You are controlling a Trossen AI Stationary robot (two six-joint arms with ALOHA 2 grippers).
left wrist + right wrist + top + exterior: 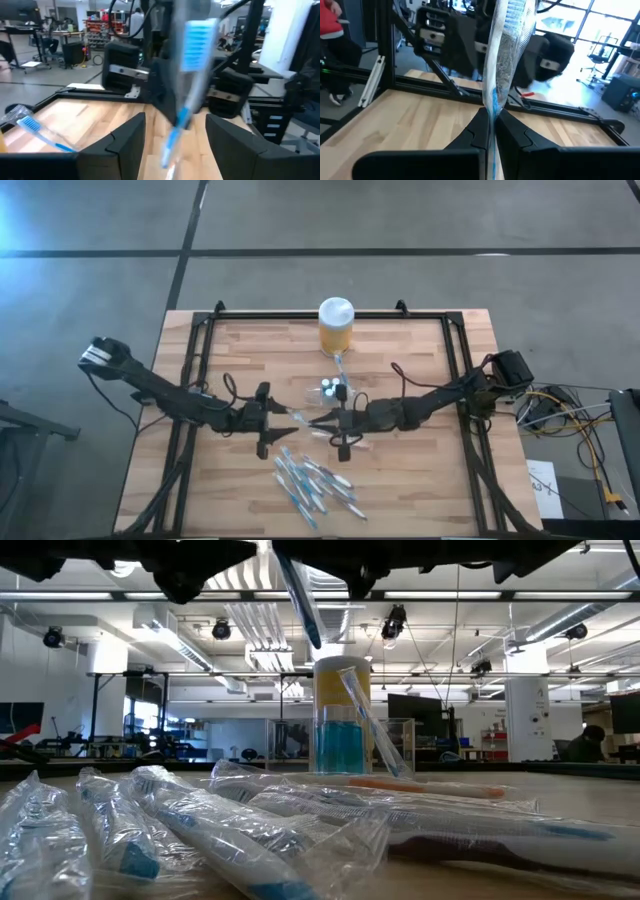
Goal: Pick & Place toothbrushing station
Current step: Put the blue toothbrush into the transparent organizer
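**Q:** High view first: where do the two arms stand?

**A:** Both reach inward and meet near the middle of the wooden desk [420, 470]. The left end effector [292, 416] and the right end effector [322, 421] face each other, tips close together, with a wrapped toothbrush [307, 418] between them.

**Q:** Who has the brush?

**A:** The right wrist view shows the right fingers [482, 131] pinched tight on the wrapped toothbrush. The left wrist view shows the left fingers [131, 136] spread apart on either side of it, not touching.

**Q:** And the toothbrushing station?

**A:** It is the clear holder [333, 390] just behind the right end effector, in front of the yellow jar [336, 327] at the desk's far edge. One brush [341, 368] leans in it.

**Q:** Anything else on the desk?

**A:** A pile of wrapped toothbrushes [312, 483] lies near the front edge.
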